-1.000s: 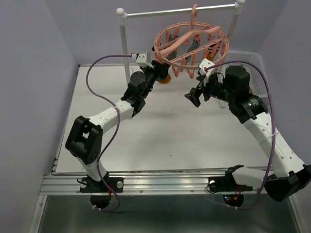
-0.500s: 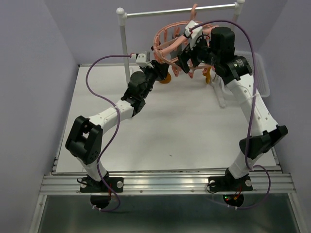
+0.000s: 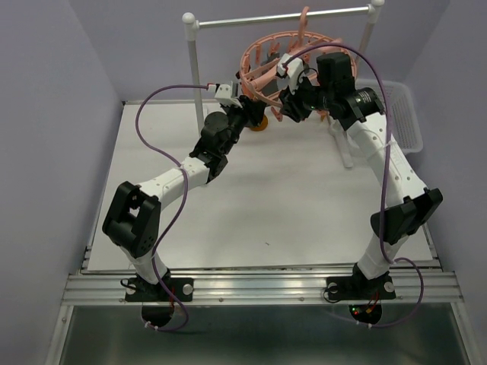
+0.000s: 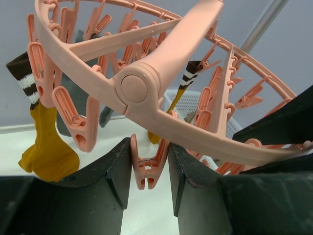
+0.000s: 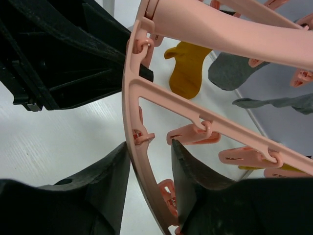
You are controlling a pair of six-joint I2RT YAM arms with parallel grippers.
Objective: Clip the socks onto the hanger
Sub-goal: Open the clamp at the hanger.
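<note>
The salmon-pink hanger (image 3: 335, 52) hangs from the rail, its ring (image 4: 73, 63) ringed with clips. My left gripper (image 4: 149, 182) is under the ring's near left side, shut on one dangling clip (image 4: 148, 169) and pressing its two handles. My right gripper (image 5: 150, 166) is closing round the ring (image 5: 131, 117), which runs slantwise between its fingers. A mustard sock (image 4: 46, 147) with a brown striped cuff hangs clipped, and it shows as well in the right wrist view (image 5: 188, 68). Grey socks (image 5: 234, 71) hang further round. In the top view my left gripper (image 3: 245, 103) and right gripper (image 3: 283, 105) meet below the hanger.
The metal rail (image 3: 281, 17) on white posts carries the hanger at the table's far edge. A white mesh basket (image 3: 399, 114) stands at the far right. The left arm's black body (image 5: 63, 54) is close beside the right gripper.
The right arm swung left from above the table to the hanger, and its jaws narrowed round the ring. The left gripper stayed on its clip.
</note>
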